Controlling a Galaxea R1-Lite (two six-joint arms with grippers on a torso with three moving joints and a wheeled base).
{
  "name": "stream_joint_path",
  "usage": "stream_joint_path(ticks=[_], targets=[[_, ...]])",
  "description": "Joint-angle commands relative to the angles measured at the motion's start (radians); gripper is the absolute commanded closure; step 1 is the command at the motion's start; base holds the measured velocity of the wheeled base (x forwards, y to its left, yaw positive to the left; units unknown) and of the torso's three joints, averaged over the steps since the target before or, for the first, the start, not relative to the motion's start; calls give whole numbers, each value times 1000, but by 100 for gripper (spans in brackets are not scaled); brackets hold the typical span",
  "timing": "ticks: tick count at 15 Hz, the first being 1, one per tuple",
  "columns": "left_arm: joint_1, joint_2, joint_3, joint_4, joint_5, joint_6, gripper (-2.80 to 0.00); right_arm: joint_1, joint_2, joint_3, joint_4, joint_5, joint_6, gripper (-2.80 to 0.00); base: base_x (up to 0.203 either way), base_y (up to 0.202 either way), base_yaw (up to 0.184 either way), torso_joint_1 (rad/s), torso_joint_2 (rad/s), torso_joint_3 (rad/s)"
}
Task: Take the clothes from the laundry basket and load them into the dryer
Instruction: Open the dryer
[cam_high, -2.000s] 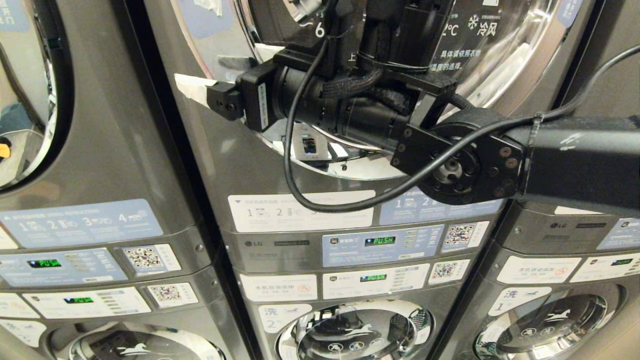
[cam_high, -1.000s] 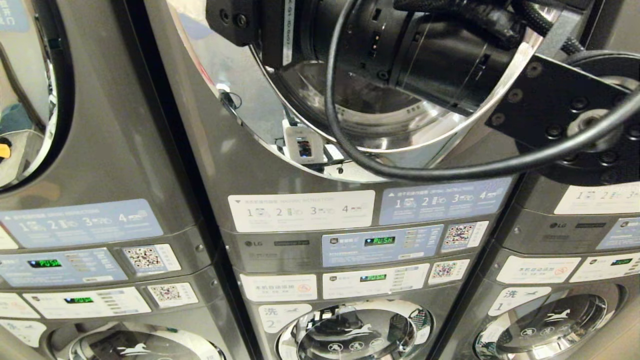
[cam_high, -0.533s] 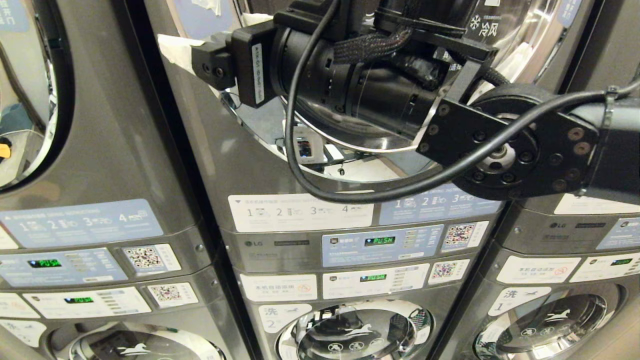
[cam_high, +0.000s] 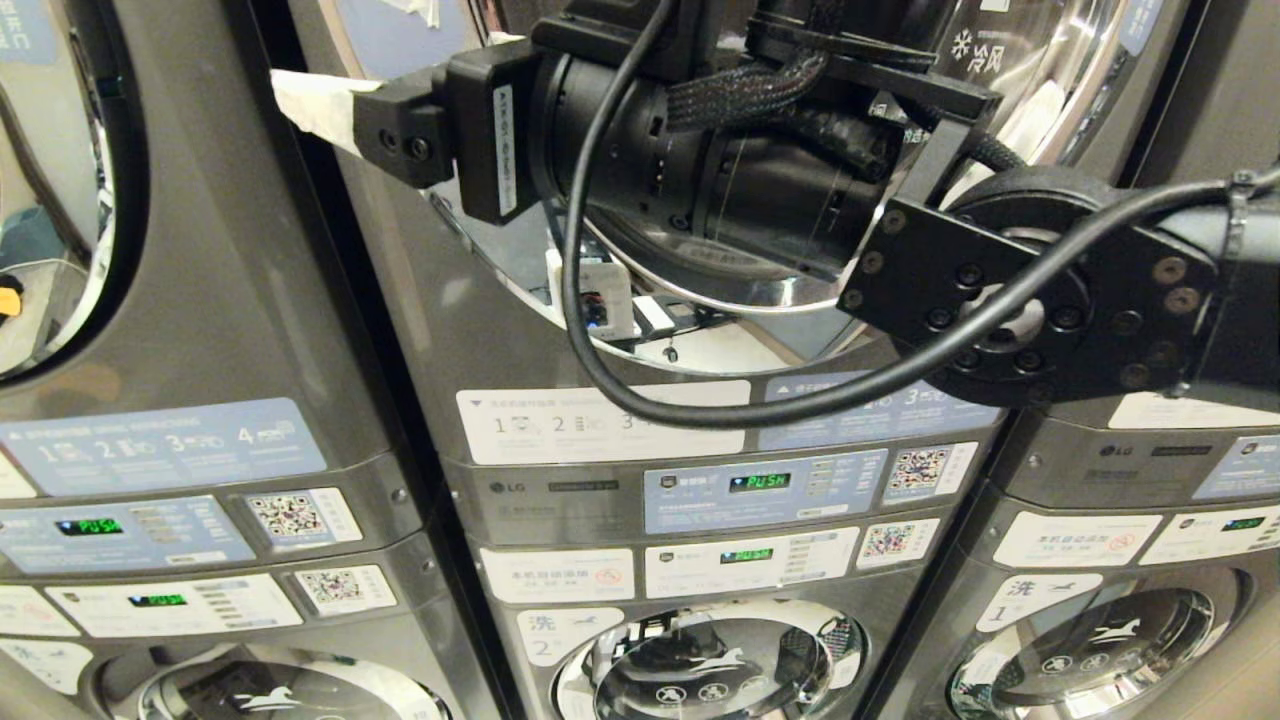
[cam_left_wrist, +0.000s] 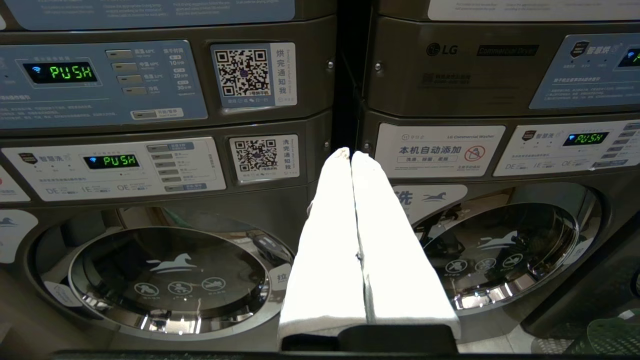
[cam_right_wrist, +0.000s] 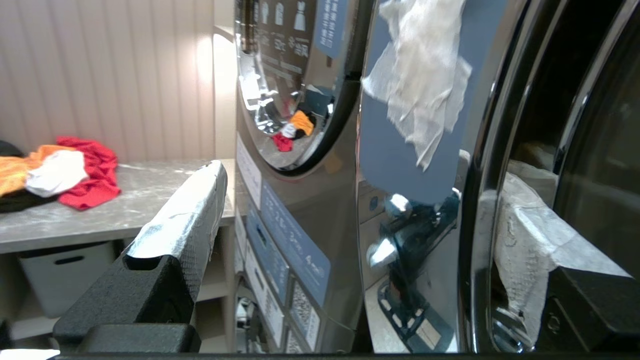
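The dryer is the upper machine of the middle stack, and its round glass door (cam_high: 1010, 110) has a chrome rim. The door's left edge stands off the front, so the latch (cam_high: 600, 300) shows. My right gripper (cam_high: 340, 100) is open at that edge. In the right wrist view, the right gripper (cam_right_wrist: 360, 175) has one taped finger (cam_right_wrist: 185, 215) outside and the other finger (cam_right_wrist: 525, 235) beyond the door rim (cam_right_wrist: 480, 200). Red, orange and white clothes (cam_right_wrist: 75, 175) lie on a grey counter. My left gripper (cam_left_wrist: 351, 155) is shut and empty, low before the washers. A green basket edge (cam_left_wrist: 615, 337) shows low down.
Identical grey stacks stand left (cam_high: 180, 300) and right (cam_high: 1150, 480) of the middle one, with washer doors (cam_high: 710, 660) below. A black cable loop (cam_high: 640, 400) hangs from my right arm. A white bin (cam_right_wrist: 65, 275) sits under the counter (cam_right_wrist: 125, 215).
My right arm swung up close to the camera a second ago, then came back down. Its open gripper now sits further left and higher than two seconds ago. The left arm has not moved.
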Motion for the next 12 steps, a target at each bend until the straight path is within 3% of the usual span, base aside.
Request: stream_joint_path(ticks=[1, 4, 7, 12], targets=[[1, 1, 1, 0, 0, 0, 0, 6, -48, 23, -1, 4, 5, -280, 0, 0, 0, 0, 0, 0], [1, 1, 0, 0, 0, 0, 0, 14, -156, 144, 0, 78, 3, -280, 0, 0, 0, 0, 0, 0], [1, 0, 0, 0, 0, 0, 0, 18, -337, 349, 2, 158, -1, -280, 0, 0, 0, 0, 0, 0], [1, 0, 0, 0, 0, 0, 0, 17, -639, 620, 43, 209, 2, -280, 0, 0, 0, 0, 0, 0]])
